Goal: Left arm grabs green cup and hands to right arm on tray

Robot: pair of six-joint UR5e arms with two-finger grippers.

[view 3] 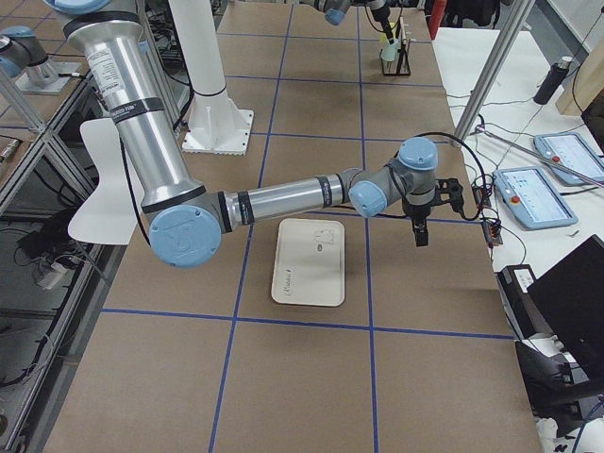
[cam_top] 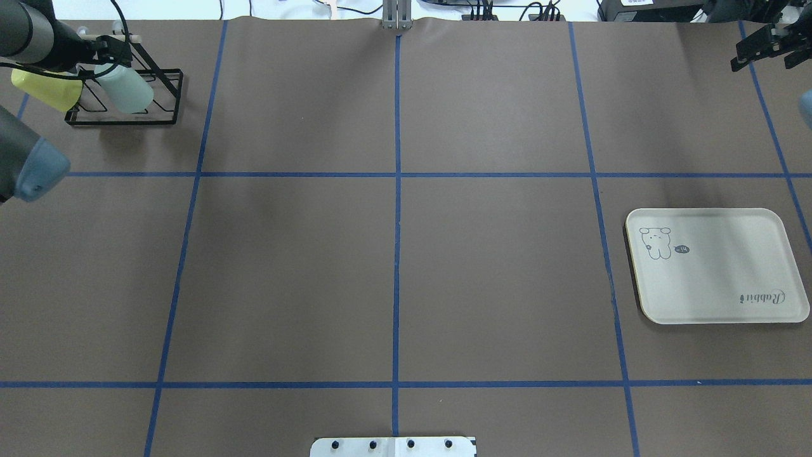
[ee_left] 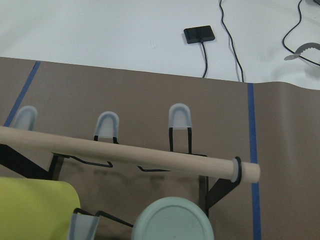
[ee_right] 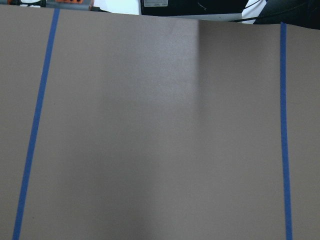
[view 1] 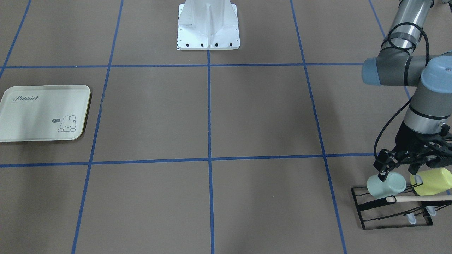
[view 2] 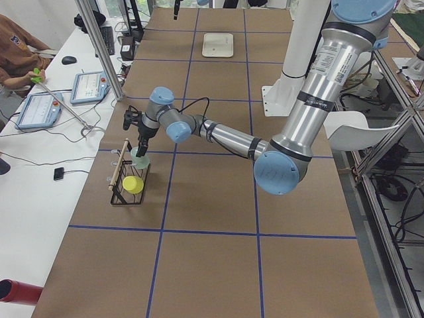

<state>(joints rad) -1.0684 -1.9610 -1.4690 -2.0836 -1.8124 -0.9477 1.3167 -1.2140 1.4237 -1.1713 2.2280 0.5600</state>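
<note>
Two small plastic cups sit tipped over on the pegs of a black wire rack (view 1: 360, 209) with a round wooden rod (view 1: 420, 199) along its top. I think that keeps them in place and makes them easy to pull off. One is the pale mint-green cup (view 1: 390, 187), and the other is a yellow-green cup (view 1: 434, 181) just beside it. The left arm's slim black gripper (view 1: 397, 170) is right down at the green cup, most likely to take hold of it. Its fingers are open, not squeezing the cup. Far across the table lies the cream tray with round corners (view 1: 39, 116), with no cup on it yet. It says "Rabbit" in curly letters, and a little drawn bunny has a bubble that looks like "hi". The right arm's chunky black gripper (view 3: 418, 231) hangs over the brown table near the tray, I guess to be ready for the cup. Its fingers are apart.
</note>
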